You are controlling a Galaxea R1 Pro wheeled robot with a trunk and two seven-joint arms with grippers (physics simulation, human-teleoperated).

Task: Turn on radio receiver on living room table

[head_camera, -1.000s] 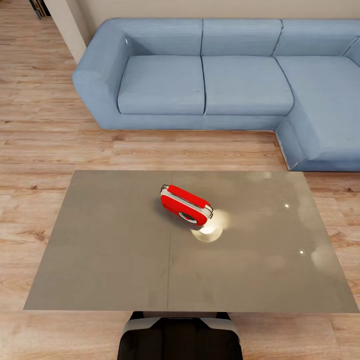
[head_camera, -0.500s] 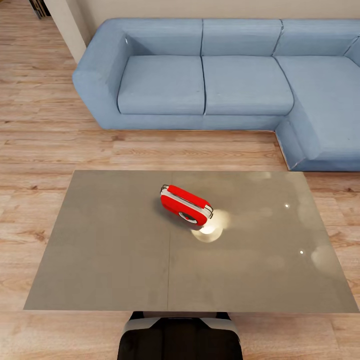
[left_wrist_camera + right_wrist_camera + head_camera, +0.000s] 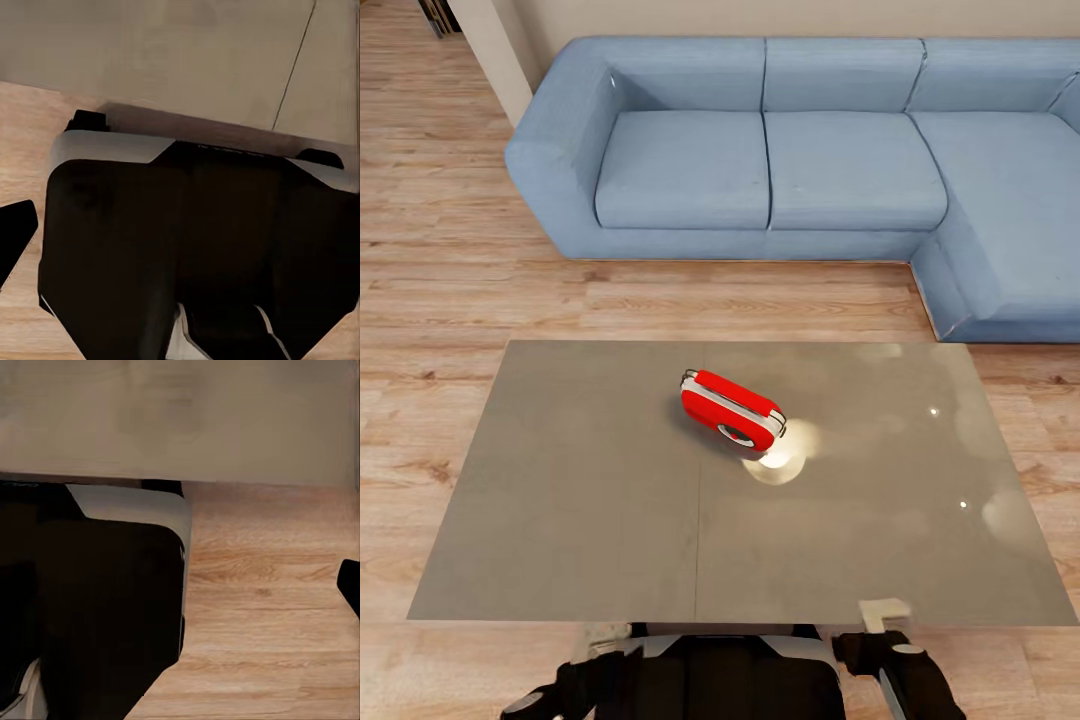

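Note:
The red radio receiver [image 3: 731,410] with silver-white trim lies near the middle of the low grey-brown table [image 3: 580,500], tilted, its round dark dial facing me. At the lower edge of the head view, below the table's near edge, my left gripper [image 3: 550,692] and right gripper [image 3: 905,668] have risen into sight, both far from the radio. One dark fingertip [image 3: 15,232] shows at the edge of the left wrist view and another fingertip [image 3: 349,583] at the edge of the right wrist view. Nothing sits between the fingers.
A blue L-shaped sofa [image 3: 780,160] stands beyond the table on light wood plank floor [image 3: 450,300]. My dark base [image 3: 720,675] is tucked against the table's near edge. A bright lamp reflection [image 3: 780,460] glints beside the radio.
Both arms have come up into the bottom of the head view, left and right of my base. The radio, the table and the camera have not moved.

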